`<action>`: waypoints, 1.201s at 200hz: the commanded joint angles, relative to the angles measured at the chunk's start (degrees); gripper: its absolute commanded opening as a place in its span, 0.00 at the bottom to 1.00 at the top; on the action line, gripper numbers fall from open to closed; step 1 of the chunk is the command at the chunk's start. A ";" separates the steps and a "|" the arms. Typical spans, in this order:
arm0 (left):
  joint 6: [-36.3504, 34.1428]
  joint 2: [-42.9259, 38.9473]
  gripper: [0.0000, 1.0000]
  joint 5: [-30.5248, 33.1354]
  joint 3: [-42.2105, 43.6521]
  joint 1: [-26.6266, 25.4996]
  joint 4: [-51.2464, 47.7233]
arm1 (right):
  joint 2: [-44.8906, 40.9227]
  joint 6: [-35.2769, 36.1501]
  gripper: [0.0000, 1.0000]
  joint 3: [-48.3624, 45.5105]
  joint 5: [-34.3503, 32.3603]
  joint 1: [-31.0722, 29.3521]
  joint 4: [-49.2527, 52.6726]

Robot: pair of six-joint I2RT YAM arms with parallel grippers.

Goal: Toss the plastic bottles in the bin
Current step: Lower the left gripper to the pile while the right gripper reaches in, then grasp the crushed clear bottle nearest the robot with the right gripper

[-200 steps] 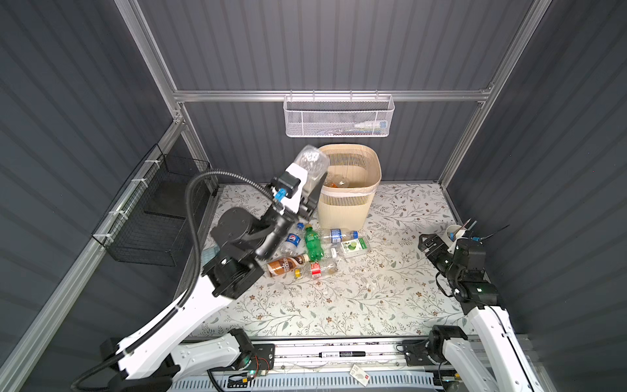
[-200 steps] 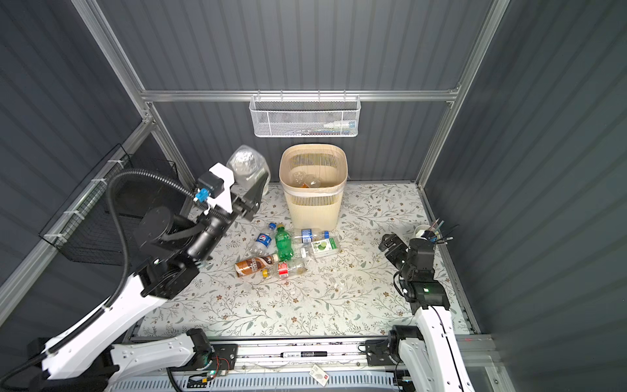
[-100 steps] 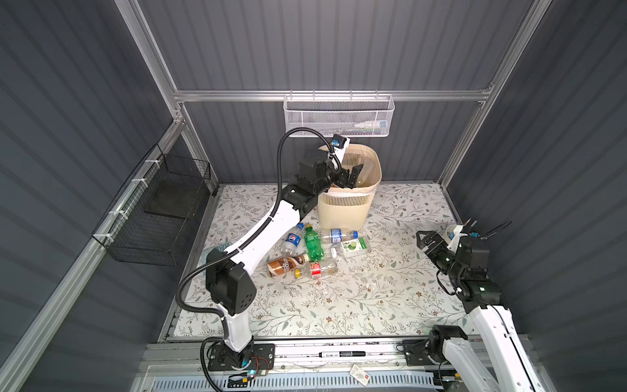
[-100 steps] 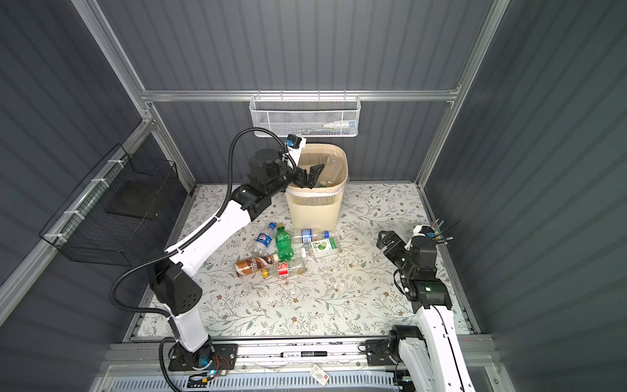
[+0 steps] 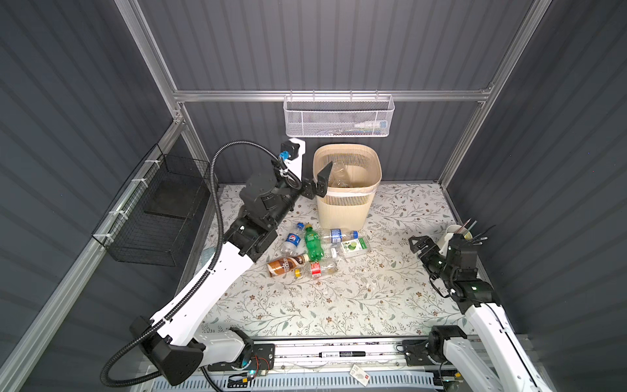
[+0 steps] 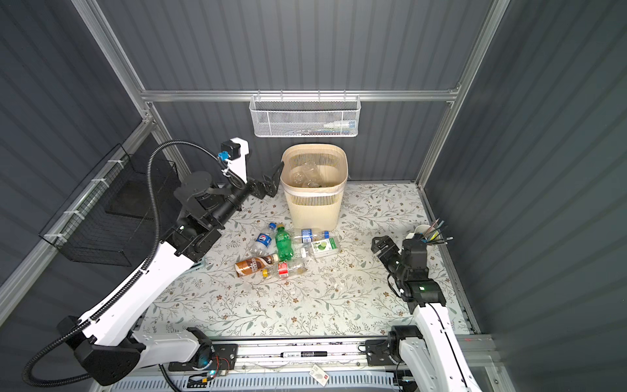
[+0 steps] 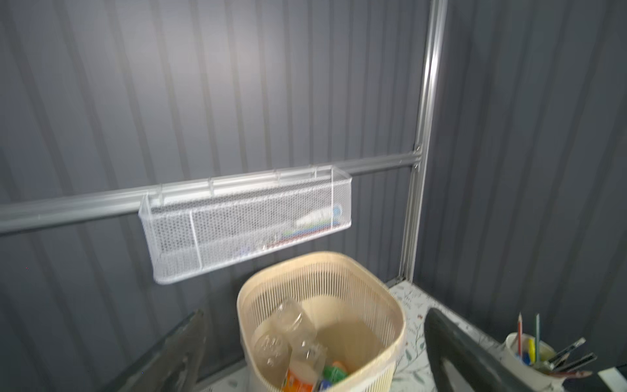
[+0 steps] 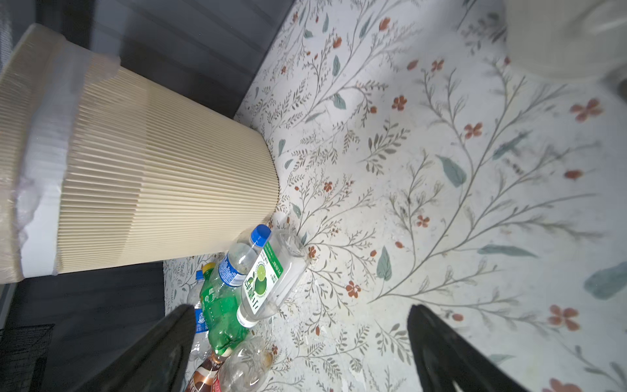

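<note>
The bin (image 5: 342, 203) stands at the middle of the table's (image 5: 373, 298) back edge, with several bottles (image 6: 307, 174) lying inside it. Just before it, more plastic bottles (image 5: 314, 249) lie huddled on the table, some touching. My left gripper (image 5: 317, 185) hangs just beside the bin's left rim. My right gripper (image 5: 420, 242) sits near the right edge, a cup of pencils (image 5: 453, 234) beside it at that edge. A mesh basket (image 5: 339, 117) hangs on the back wall above the bin, and a wire basket (image 5: 159, 210) hangs on the left wall.

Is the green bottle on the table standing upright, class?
No, in a top view the green bottle lies on its side on the table, yellow cap toward the bin.
</note>
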State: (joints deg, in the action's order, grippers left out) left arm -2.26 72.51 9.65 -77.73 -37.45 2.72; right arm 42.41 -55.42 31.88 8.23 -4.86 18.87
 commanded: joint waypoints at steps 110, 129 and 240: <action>19.00 -15.36 1.00 34.29 28.40 -0.03 -23.75 | 32.36 -41.55 0.99 8.74 -10.36 -40.69 -20.01; 20.91 -16.06 1.00 35.51 29.87 -0.08 -25.78 | 36.78 -45.32 0.99 10.92 -9.52 -43.01 -21.16; 22.24 -18.54 1.00 35.78 33.03 -0.08 -28.74 | 54.79 -52.57 0.93 21.74 -3.85 -47.87 -21.35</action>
State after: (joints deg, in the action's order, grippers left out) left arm 18.98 55.27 43.97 -45.76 -37.45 -24.58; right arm 95.46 -105.82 52.56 3.62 -52.62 -3.42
